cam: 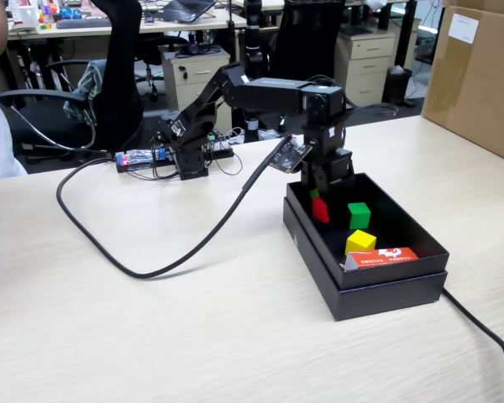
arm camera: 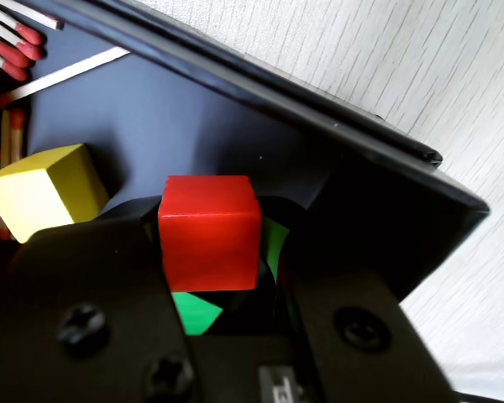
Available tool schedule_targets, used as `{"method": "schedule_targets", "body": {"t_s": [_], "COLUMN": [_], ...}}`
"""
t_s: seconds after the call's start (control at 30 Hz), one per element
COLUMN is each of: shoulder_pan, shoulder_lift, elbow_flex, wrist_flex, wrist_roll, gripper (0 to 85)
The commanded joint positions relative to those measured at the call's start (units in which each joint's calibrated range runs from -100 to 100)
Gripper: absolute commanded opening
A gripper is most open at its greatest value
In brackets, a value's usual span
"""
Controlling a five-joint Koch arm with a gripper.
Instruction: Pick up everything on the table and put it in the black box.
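From my remote seat: gripper (cam: 320, 204) hangs inside the black box (cam: 386, 285), jaws clamped on the red cube (arm camera: 210, 231), which sits just above the box floor near its back corner. Green cube (cam: 359, 215) and yellow cube (cam: 360, 242) lie on the floor alongside; matches (arm camera: 13, 38) show in the wrist view.

Pale table (cam: 151, 319): black box (cam: 386, 290), cable (cam: 176, 252), brown carton (cam: 479, 75).

red cube (cam: 320, 210): 1 | green cube (cam: 359, 215): 1 | yellow cube (cam: 360, 242): 1 | black box (cam: 378, 290): 1 | matchbox (cam: 385, 258): 1
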Motion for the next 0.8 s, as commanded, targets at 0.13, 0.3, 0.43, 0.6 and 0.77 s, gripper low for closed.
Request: {"method": "schedule_targets", "body": {"t_s": [0.13, 0.3, 0.43, 0.6, 0.77], "shoulder_pan": [-0.1, -0.1, -0.2, -1.1, -3.3], "shoulder_lift": [-1.9, -4.1, -13.3, -38.2, -57.0], "elbow_flex": [0.1, 0.1, 0.0, -5.4, -17.7], "wrist_flex": [1.4, 1.5, 1.5, 4.1, 10.4], "wrist_roll": [0.0, -0.1, 0.0, 0.0, -0.5], "gripper": [28.3, 37.6, 39.8, 45.5, 45.5]}}
